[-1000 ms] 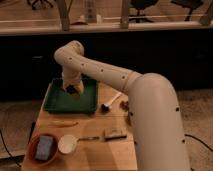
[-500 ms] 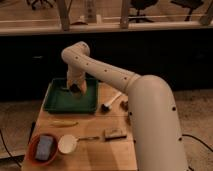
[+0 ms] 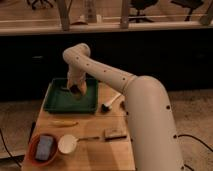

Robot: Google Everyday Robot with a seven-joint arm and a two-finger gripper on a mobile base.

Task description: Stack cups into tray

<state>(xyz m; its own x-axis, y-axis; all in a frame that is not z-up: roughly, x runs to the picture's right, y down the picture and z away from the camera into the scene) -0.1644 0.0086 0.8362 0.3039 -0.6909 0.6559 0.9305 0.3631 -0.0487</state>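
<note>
The green tray (image 3: 55, 102) lies at the back left of the wooden table. My gripper (image 3: 77, 90) hangs over the tray's middle, well above its floor, on the end of the white arm (image 3: 107, 75) that reaches in from the right. A small tan-dark shape sits at the gripper's tip; I cannot tell whether it is the cup. No pale greenish tumbler shows clearly anywhere else.
A brown bowl (image 3: 35, 156) with a grey-blue pad stands at the front left, a white round dish (image 3: 67, 144) beside it. A yellow stick-like item (image 3: 62, 123), a small block (image 3: 115, 133) and a white-handled brush (image 3: 111, 102) lie on the table (image 3: 100, 155).
The gripper and wrist have shifted slightly to the right over the tray. The things on the table have not moved.
</note>
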